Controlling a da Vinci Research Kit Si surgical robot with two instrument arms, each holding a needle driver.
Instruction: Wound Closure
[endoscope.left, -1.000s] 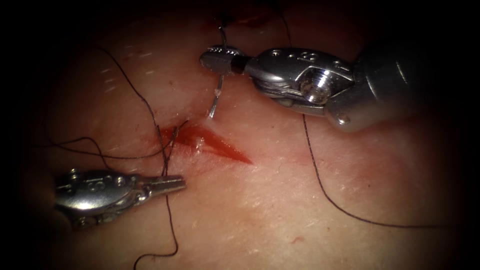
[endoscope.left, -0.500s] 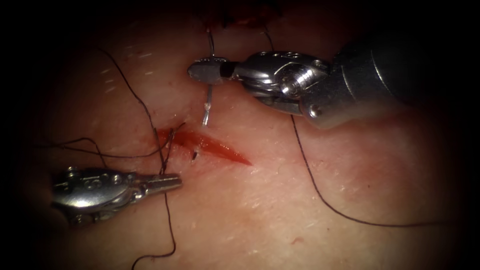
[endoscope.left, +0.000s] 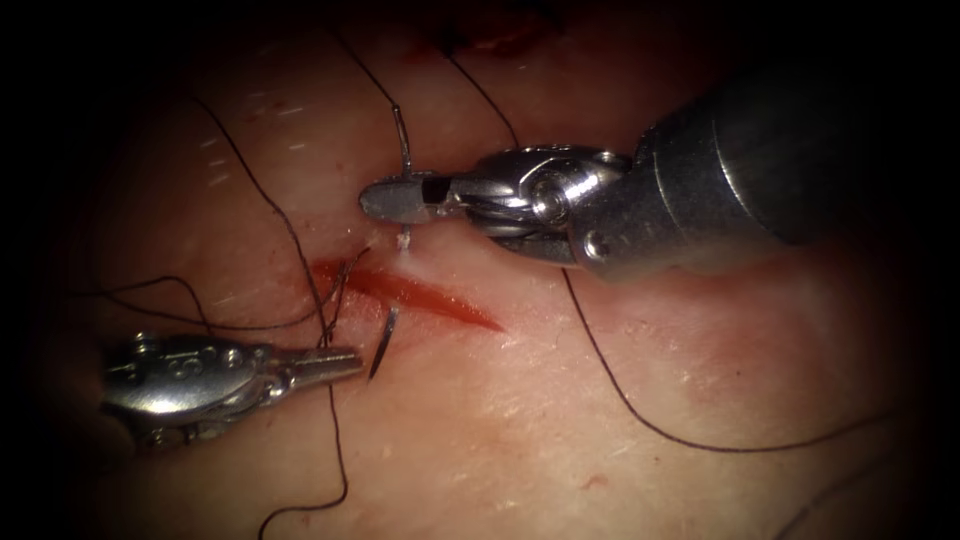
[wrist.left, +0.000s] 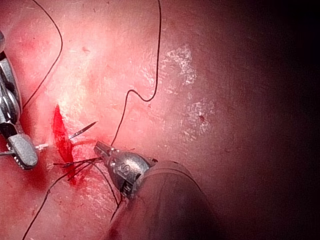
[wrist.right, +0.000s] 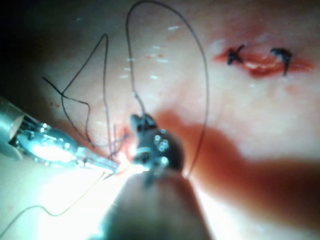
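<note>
The right hand (endoscope.left: 398, 200) grips the curved needle (endoscope.left: 403, 150) near its trailing end, just above the cut (endoscope.left: 420, 293), its jaws closed on the steel. The needle is in the tissue (endoscope.left: 560, 400): it enters on the upper edge of the cut, beneath that hand, and its point (endoscope.left: 383, 340) stands free of the lower edge, just beside the tip of the left hand (endoscope.left: 335, 365). In the left wrist view the point (wrist.left: 85, 130) juts clear of the red gap. The left hand sits closed by an earlier stitch at the cut's left end, seemingly on the thread (endoscope.left: 620, 390), though the frames do not settle that. Judging from the scene, the needle is thin, stiff and slick, best taken on the bare shaft behind the point, never on the tip itself; the thread is limp and snags easily, the tissue soft and yielding.
</note>
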